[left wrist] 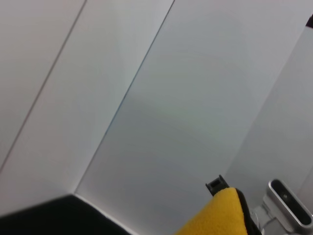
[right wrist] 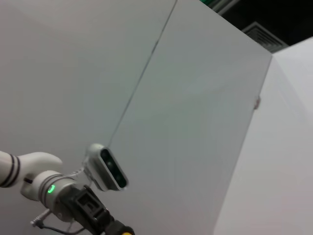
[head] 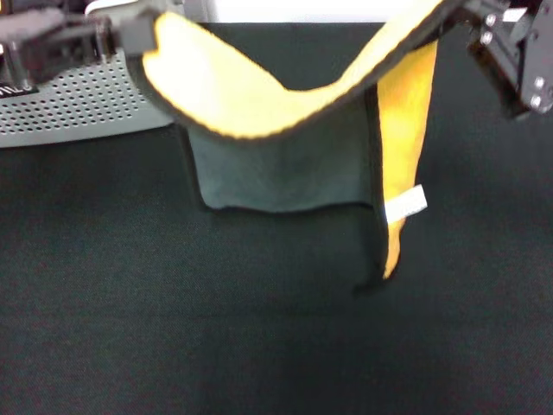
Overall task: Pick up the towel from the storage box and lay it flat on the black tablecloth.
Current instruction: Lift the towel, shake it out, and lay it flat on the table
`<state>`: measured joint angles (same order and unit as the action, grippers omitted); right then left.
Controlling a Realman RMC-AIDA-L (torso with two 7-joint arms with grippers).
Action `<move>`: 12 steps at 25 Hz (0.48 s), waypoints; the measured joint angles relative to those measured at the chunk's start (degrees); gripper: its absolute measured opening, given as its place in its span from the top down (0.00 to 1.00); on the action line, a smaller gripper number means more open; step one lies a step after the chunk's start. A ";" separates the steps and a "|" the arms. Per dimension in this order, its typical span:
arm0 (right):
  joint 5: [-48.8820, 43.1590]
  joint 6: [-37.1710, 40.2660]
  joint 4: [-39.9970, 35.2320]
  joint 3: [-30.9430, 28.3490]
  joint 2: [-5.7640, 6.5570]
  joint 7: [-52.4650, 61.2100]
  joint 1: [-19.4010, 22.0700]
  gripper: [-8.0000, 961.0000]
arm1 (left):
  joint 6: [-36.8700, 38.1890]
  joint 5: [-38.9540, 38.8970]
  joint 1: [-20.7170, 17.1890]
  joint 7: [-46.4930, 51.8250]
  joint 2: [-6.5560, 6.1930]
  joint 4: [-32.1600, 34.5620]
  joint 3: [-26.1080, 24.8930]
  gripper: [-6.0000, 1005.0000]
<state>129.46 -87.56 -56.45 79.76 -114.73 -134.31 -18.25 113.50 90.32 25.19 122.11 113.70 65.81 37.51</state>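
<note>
You can see the fingertips of the left gripper (head: 130, 35); they pinch the towel's edge. The right gripper (head: 484, 26) is cut off by the frame's top corner, its hold hidden. The towel's small white tag (head: 406, 206) is too blurred to read, and the storage box (head: 78, 108) runs off the left edge

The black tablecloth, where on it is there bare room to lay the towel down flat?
The black tablecloth lies bare across its whole near half, below the hanging towel, and on both sides of it. It is crowded only at the far left, where the storage box sits. The left gripper and right gripper hold the towel's top corners above the cloth.
</note>
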 joint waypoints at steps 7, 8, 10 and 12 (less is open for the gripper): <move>-4.83 -0.54 -1.28 -5.82 -0.08 9.98 -1.25 0.98 | -1.59 0.10 2.32 0.50 -1.11 -2.66 -1.27 0.97; -5.48 -0.97 -1.90 -5.83 -0.03 11.50 -0.77 0.98 | -1.33 0.06 2.02 0.48 -1.31 -3.45 -1.18 0.97; -7.26 -2.52 -3.17 -5.80 -0.19 14.38 0.88 0.98 | -0.33 0.05 1.21 0.30 -1.68 -4.89 -0.92 0.98; -8.82 -4.29 -4.61 -5.46 -0.41 16.56 2.95 0.98 | 1.48 0.01 0.04 0.18 -2.17 -6.39 -0.60 0.98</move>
<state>120.64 -91.85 -61.05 74.30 -115.15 -117.75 -15.30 114.98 90.33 25.23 122.28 111.54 59.42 36.92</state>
